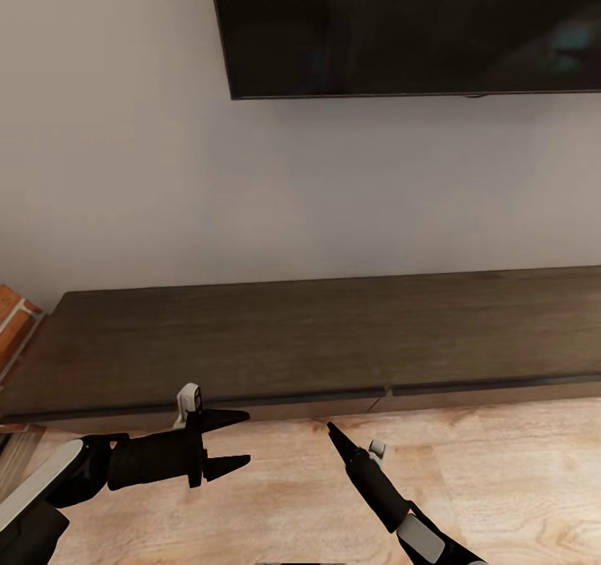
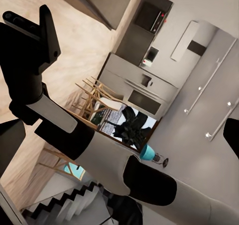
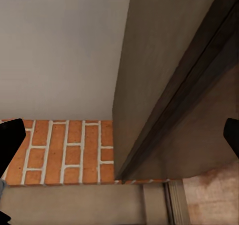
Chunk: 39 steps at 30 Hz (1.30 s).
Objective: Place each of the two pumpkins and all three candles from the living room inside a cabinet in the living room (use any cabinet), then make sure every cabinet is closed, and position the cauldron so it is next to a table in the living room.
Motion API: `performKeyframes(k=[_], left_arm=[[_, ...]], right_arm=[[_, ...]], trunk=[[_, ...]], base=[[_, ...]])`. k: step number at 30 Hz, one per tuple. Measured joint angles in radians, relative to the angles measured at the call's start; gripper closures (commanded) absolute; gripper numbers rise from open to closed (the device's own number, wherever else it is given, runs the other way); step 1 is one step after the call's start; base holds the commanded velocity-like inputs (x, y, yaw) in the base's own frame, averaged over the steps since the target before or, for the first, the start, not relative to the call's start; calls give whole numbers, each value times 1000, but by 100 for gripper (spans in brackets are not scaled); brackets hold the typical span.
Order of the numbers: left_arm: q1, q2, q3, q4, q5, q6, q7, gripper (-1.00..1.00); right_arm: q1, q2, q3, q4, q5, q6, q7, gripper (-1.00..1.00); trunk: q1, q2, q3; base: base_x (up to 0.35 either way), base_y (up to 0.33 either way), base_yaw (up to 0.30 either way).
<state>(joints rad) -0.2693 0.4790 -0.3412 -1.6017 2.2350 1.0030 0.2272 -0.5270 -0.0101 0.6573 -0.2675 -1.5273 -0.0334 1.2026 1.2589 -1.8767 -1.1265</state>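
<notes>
The cabinet [image 1: 317,331] is a long, low dark-brown unit against the white wall. Its flat top is bare, and its front panels [image 1: 467,391] sit flush and closed, with a seam near the middle. My left gripper [image 1: 238,441] hovers open just in front of its lower edge, with nothing between the fingers. To the right, my right gripper [image 1: 334,430] points at the same edge. In the right wrist view its fingertips [image 3: 10,140] are spread wide short of the cabinet's end [image 3: 169,75], holding nothing. The pumpkins, candles and cauldron are out of view.
A black TV [image 1: 409,27] hangs above the cabinet. Red brick wall [image 1: 12,319] stands at the cabinet's left end. Light wood floor [image 1: 501,473] lies in front. The left wrist view looks past my right arm [image 2: 99,150] to wooden chairs [image 2: 94,100] and a distant kitchen.
</notes>
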Motion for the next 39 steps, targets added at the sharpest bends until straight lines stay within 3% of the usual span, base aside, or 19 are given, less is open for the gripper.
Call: performKeyframes(k=[26,32,39], left_arm=[[0,-2,-2,-10,0,0,0,-100],[0,-3,-2,-11,0,0,0,-100],[0,-4,-3,-12,0,0,0,-100]], right_arm=[[0,-5,0,-12,2,27,19,-100],[0,-9,0,-10,2,27,72,-100],[0,-9,0,-7,1,20,84,-100]], trunk=[[92,-168,-75],[115,-210,-94],[142,-259,-116]], base=[[0,0,0],[0,0,0],[0,0,0]])
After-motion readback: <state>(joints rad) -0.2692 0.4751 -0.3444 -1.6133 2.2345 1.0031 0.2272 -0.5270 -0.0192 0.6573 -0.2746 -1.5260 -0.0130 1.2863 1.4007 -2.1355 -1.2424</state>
